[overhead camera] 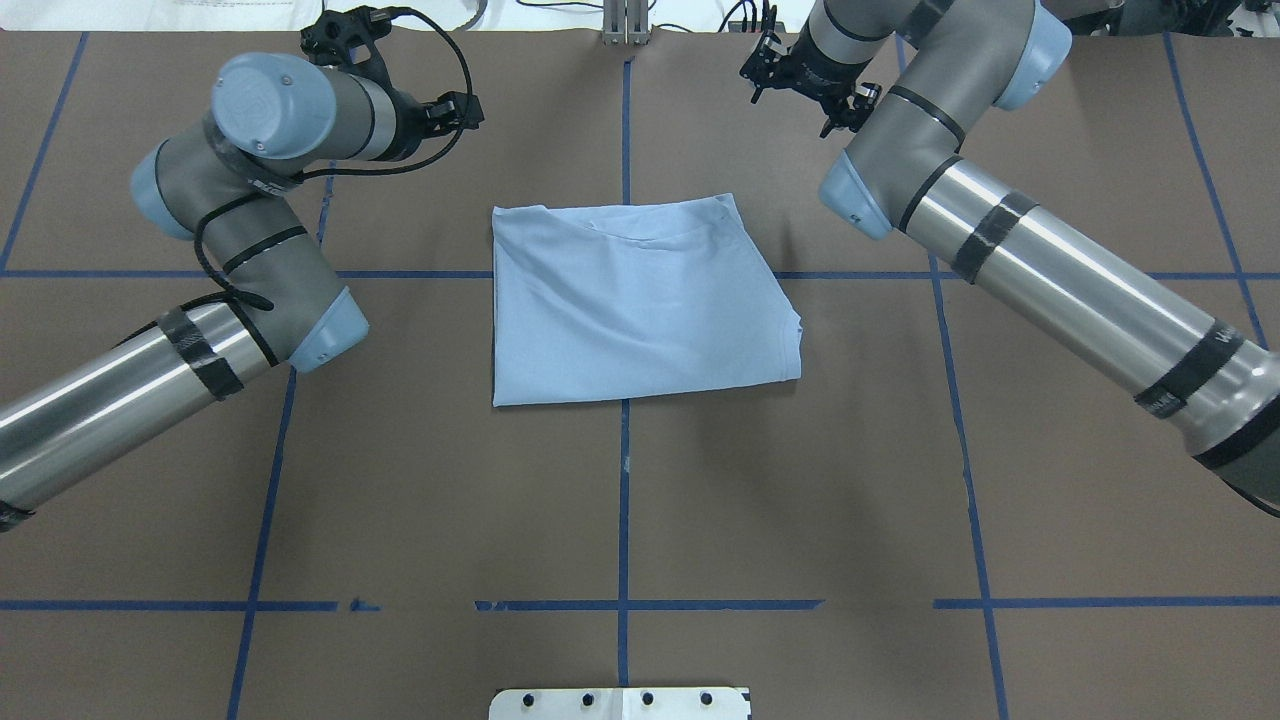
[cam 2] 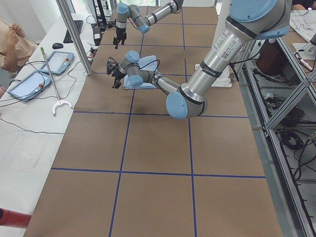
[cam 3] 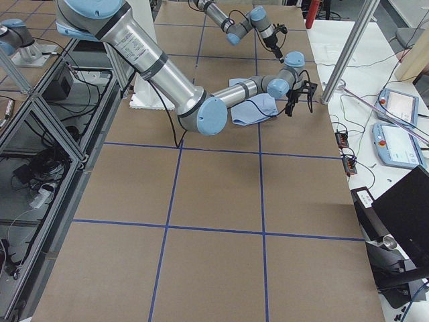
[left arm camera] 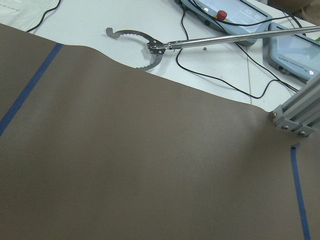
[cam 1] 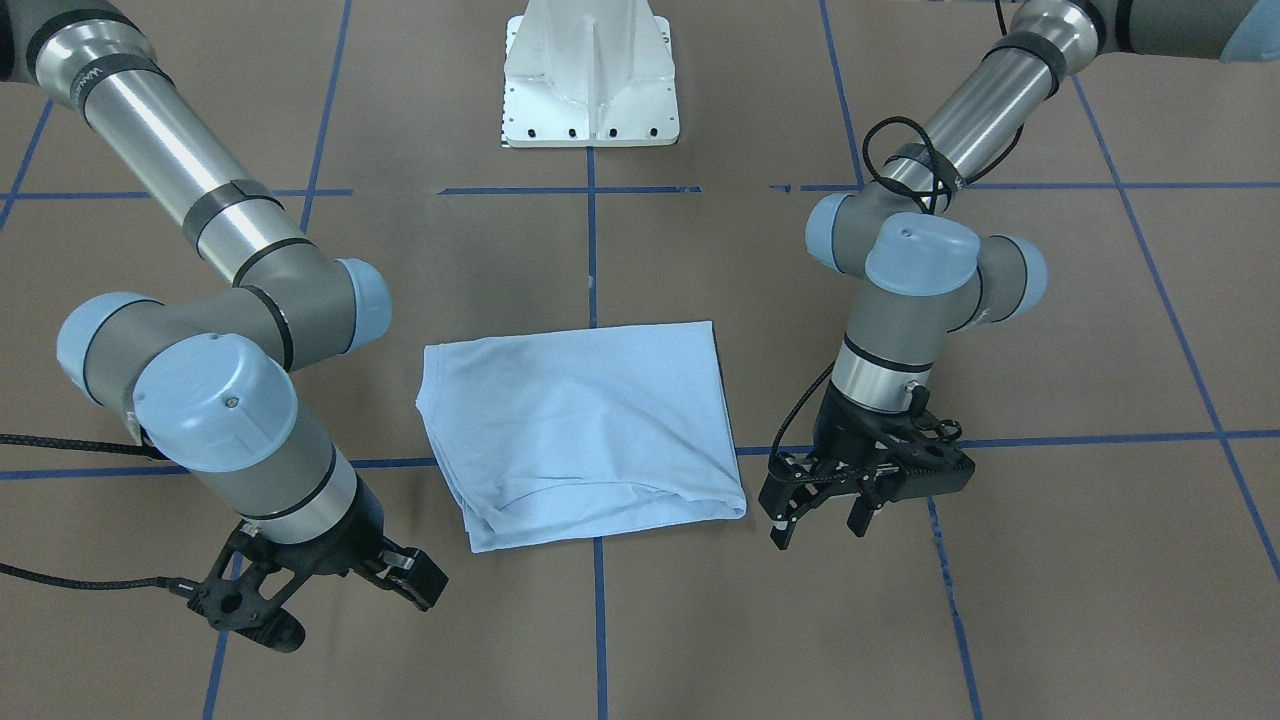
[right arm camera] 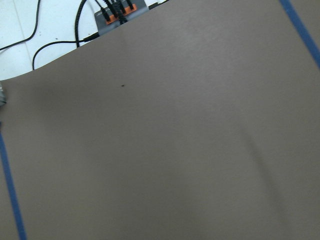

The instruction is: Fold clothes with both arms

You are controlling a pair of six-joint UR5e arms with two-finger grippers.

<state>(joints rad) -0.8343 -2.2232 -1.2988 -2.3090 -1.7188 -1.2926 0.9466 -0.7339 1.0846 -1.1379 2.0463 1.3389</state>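
The pale blue T-shirt (cam 1: 580, 430) (overhead camera: 640, 300) lies folded into a rough rectangle in the middle of the brown table, and no print shows. My left gripper (cam 1: 822, 525) hangs open just off the shirt's side, a little above the table, with nothing between its fingers. On the other side of the shirt, my right gripper (cam 1: 340, 605) also stands open and empty, low over the table. Neither gripper touches the cloth. Both wrist views show brown cover with blue tape, the table's edge and equipment beyond it.
The white pedestal base (cam 1: 590, 80) stands behind the shirt. Blue tape lines (overhead camera: 624, 480) cross the cover. Beyond the table's far edge lie a metal grabber tool (left arm camera: 145, 47), teach pendants (left arm camera: 295, 50) and cables, beside an aluminium post (left arm camera: 300, 110). A person (cam 2: 12, 44) sits there.
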